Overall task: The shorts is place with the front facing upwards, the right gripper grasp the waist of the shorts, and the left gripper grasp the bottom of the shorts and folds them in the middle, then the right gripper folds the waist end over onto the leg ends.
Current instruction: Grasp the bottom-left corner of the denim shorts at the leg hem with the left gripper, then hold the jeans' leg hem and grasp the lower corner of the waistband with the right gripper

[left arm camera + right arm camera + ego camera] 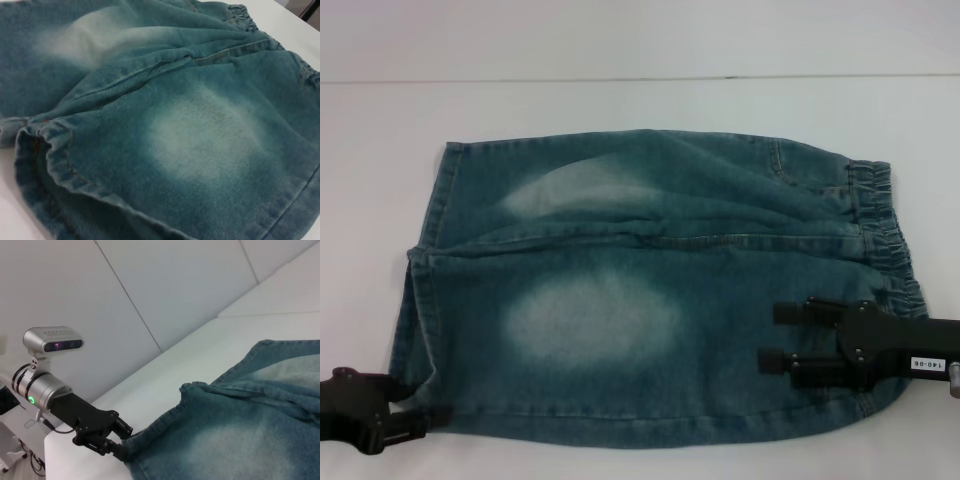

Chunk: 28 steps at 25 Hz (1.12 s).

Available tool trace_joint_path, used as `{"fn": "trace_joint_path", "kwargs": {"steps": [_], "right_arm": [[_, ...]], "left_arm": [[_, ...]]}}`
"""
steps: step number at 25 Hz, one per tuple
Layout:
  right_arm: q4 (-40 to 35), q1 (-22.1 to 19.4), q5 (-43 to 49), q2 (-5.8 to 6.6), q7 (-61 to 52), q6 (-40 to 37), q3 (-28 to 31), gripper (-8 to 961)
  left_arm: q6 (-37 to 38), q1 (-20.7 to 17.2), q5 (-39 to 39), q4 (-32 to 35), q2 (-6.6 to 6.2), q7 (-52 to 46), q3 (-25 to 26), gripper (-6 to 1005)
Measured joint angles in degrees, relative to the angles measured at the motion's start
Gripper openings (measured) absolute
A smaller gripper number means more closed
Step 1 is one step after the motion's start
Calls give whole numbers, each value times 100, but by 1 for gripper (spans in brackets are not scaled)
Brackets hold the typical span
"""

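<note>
Nearest us, the black unlabelled left gripper (415, 420) is starting to close on the blue-green washed denim shorts (650, 290) at their hem corner, its silver wrist seen only from the right wrist. The labelled black right gripper (772, 338) spreads wide above their waist (885, 235).

The only writing I can make out is on the small white label (922, 364) stuck to the body of the right gripper (767, 337), seen from the head camera: dark printed characters that look like "140-06", though I am not certain of every digit. On the shorts (650, 290) I find no tag or print I can read, and my wrist cameras show no legible text.
</note>
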<state>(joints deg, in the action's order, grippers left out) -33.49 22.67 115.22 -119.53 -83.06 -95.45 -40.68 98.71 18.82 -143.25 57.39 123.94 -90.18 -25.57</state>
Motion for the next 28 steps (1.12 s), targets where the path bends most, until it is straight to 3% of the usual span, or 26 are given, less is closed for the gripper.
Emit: {"fn": "trace_joint_path", "kwargs": {"steps": [6, 8, 9, 14, 18, 24, 28], "right_arm": [[-30, -72, -75, 14, -5, -233, 194, 925], [-27, -127, -80, 53, -12, -366, 377, 924], [-21, -162, -86, 70, -14, -423, 490, 924], [26, -443, -277, 153, 10, -707, 1698, 924], [9, -639, -336, 175, 38, -670, 2266, 924], [-45, -880, -304, 263, -41, -540, 2293, 923], [-65, -1076, -147, 394, -320, -541, 2282, 922]], "left_arm": [[-7, 14, 42, 40, 1, 11, -11, 457], [-9, 15, 48, 86, 7, 13, -9, 252], [-8, 16, 59, 98, 13, 15, -11, 217], [-42, 16, 216, 113, 16, 18, 41, 41], [-36, 23, 364, 111, 9, 17, 48, 42], [10, 65, 387, 131, 11, -4, 2, 42], [33, 83, 427, 184, 17, 12, -4, 41]]}}
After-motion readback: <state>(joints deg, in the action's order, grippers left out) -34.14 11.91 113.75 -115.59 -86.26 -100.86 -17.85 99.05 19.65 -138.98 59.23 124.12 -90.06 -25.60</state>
